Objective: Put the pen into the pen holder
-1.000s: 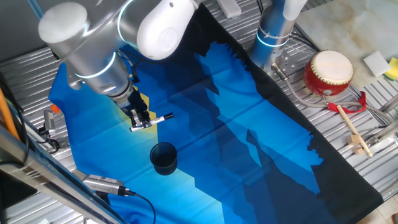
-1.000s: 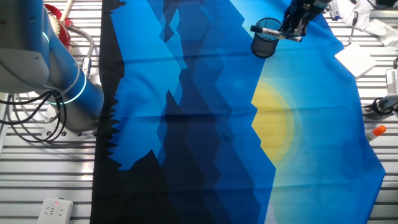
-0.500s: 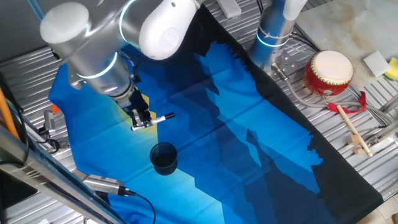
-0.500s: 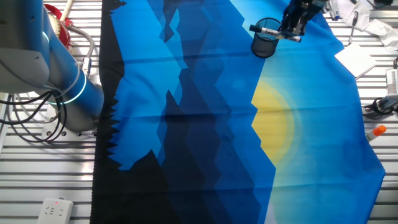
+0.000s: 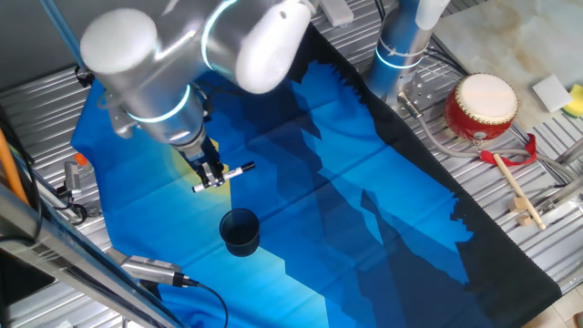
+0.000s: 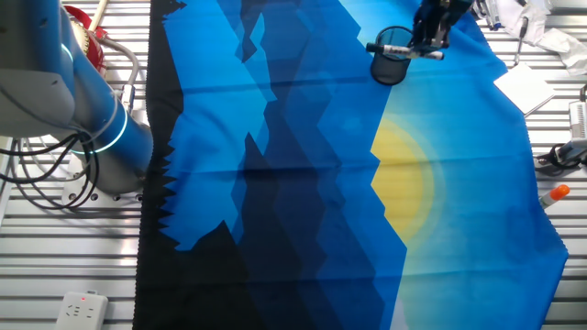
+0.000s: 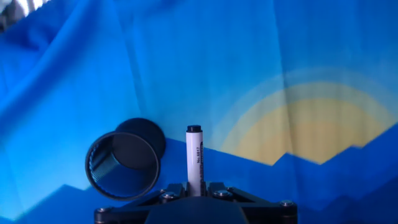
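Hand view: claw (image 7: 196, 186) clamped on the pen (image 7: 194, 158), held level above the blue cloth (image 5: 364, 182), arm angled downward, up and just beside the pen holder (image 5: 240, 230), outside its rim.

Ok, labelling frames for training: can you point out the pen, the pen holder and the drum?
pen (image 7: 195, 163): hand view, white barrel.
pen holder (image 5: 240, 240): both fixed views, outer wall.
drum (image 5: 484, 95): one fixed view, cream top.
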